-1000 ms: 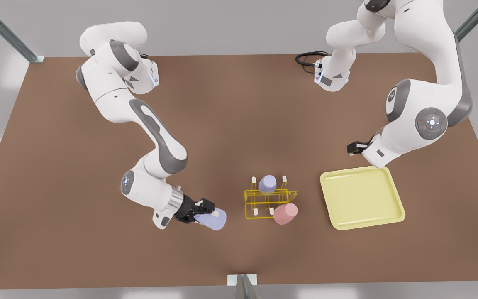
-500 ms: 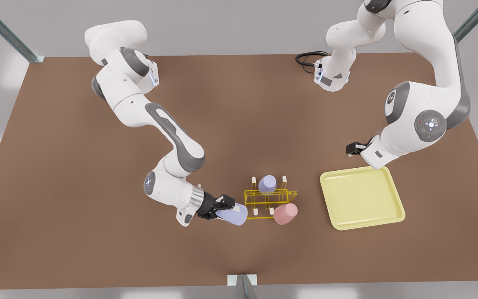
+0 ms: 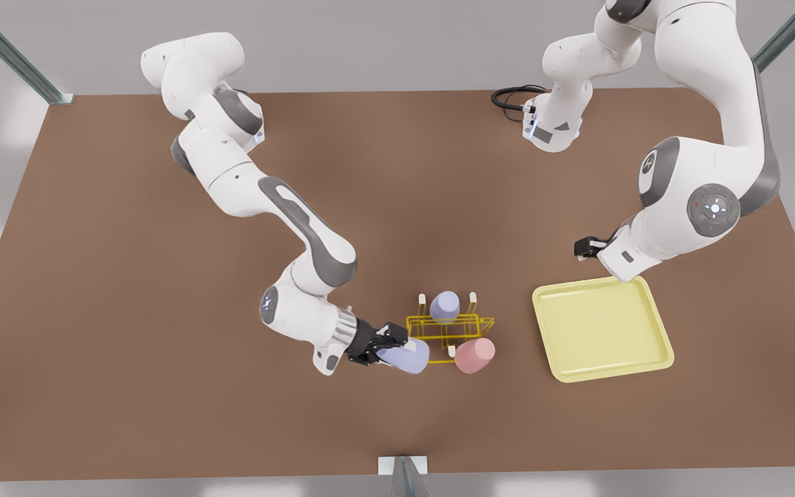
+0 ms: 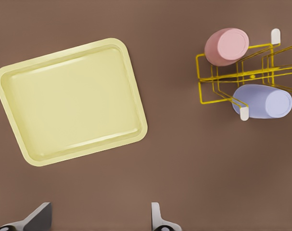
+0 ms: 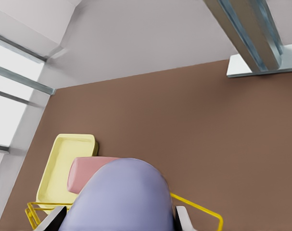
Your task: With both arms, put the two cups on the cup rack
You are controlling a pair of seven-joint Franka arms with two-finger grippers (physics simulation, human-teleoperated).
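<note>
a: where is the right gripper?
b: at the near left corner of the cup rack in the front view. its jaws are closed on a lavender cup, held tilted on its side and touching the rack's near-left edge. in the right wrist view the lavender cup sits between the two fingers — gripped on both sides.

a: and the other cups?
b: the pink cup sits on a peg at the rack's near right corner. a second lavender cup sits on a peg in the far row, about the middle. the left wrist view shows both on the rack too: the pink cup and the second lavender cup.

a: the left gripper?
b: the left gripper hangs over the table just beyond the far edge of the pale yellow tray, on the front view's right, well apart from the rack. the arm waits there. in its wrist view the fingertips stand wide apart with nothing between them — only bare table and the tray below.

a: anything else on the table?
b: a black cable coiled at the far edge.
</note>
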